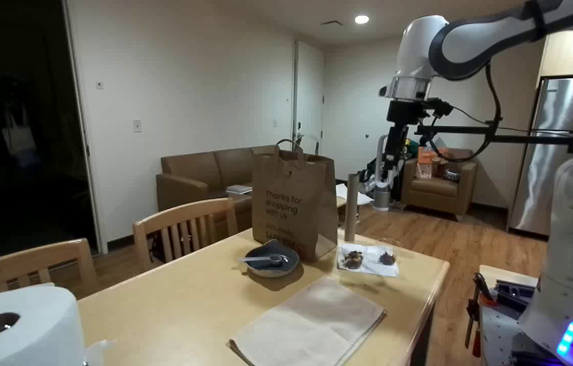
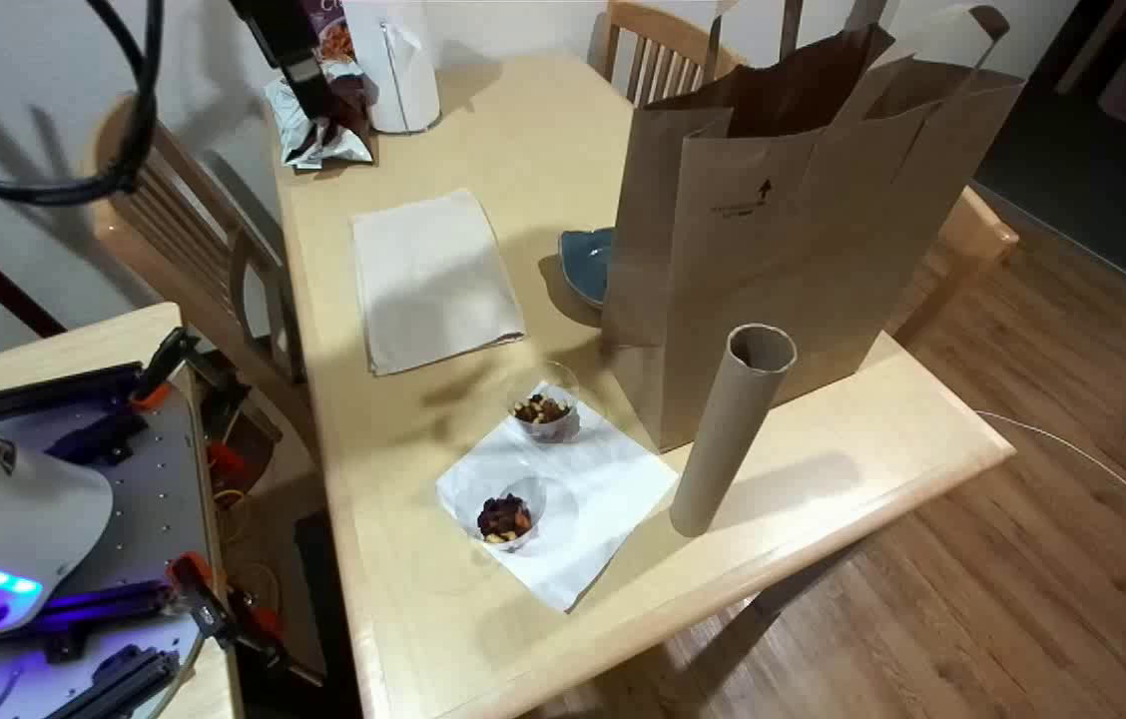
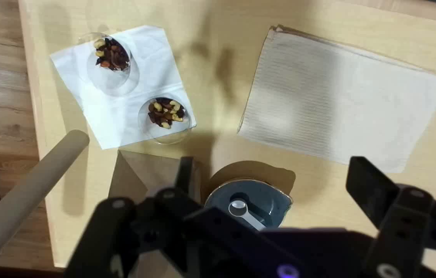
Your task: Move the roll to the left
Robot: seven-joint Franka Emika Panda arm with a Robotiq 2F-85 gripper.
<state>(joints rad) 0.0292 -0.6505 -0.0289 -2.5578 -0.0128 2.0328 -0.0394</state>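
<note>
A brown cardboard roll (image 1: 351, 207) stands upright on the table, beside the paper bag. It also shows near the table edge in an exterior view (image 2: 731, 439) and at the left of the wrist view (image 3: 32, 191). A white paper roll (image 1: 32, 330) stands at the far end of the table; it also shows in an exterior view (image 2: 401, 75) and is out of the wrist view. My gripper (image 1: 390, 161) hangs high above the table, apart from both rolls. In the wrist view the gripper (image 3: 272, 179) has its fingers wide apart with nothing between them.
A tall paper bag (image 2: 773, 260) stands close beside the cardboard roll. A blue bowl (image 3: 268, 200) with a spoon (image 3: 247, 216) sits by the bag. Two clear cups of nuts (image 2: 508, 519) stand on a white napkin (image 2: 613, 489). A folded cloth (image 1: 312, 320) lies on the table.
</note>
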